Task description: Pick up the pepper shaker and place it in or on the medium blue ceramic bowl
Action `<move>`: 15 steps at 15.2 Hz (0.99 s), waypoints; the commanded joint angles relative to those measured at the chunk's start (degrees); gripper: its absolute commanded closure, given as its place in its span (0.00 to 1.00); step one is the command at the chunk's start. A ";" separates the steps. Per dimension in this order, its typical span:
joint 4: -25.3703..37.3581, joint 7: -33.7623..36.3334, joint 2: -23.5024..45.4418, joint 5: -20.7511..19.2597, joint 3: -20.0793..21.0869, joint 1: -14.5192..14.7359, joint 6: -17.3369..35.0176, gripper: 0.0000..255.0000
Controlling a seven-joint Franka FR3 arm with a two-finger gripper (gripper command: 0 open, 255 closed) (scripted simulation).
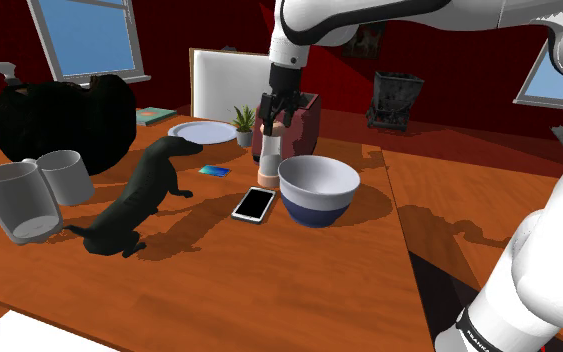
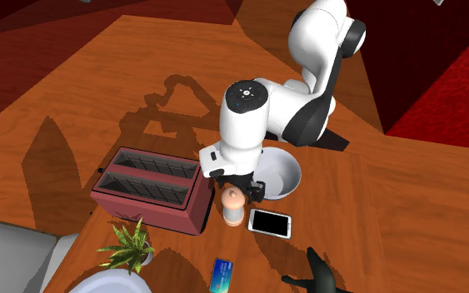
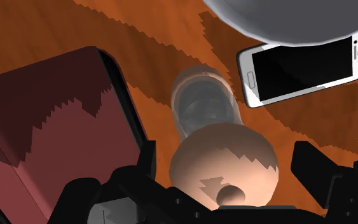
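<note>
While the gripper (image 1: 275, 118) hangs over the pepper shaker (image 1: 268, 158) just left of centre in the shoulder view, its fingers stand apart on either side of the shaker's rounded pale cap, a gap showing on one side, so nothing is clasped yet. The shaker stands upright on the surface (image 1: 299, 290), close between the dark red toaster (image 1: 307, 118) behind it and the bowl (image 1: 318, 188), pale inside with a blue base, to its right. A white phone (image 1: 254, 204) lies just in front. Closing on the domed cap risks the shaker slipping out or tipping toward the phone. The finger nearest the toaster could catch its wall, and too low a carry would knock the bowl's rim.
</note>
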 commanded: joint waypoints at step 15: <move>1.58 0.01 0.06 -0.01 0.00 0.00 -1.51 1.00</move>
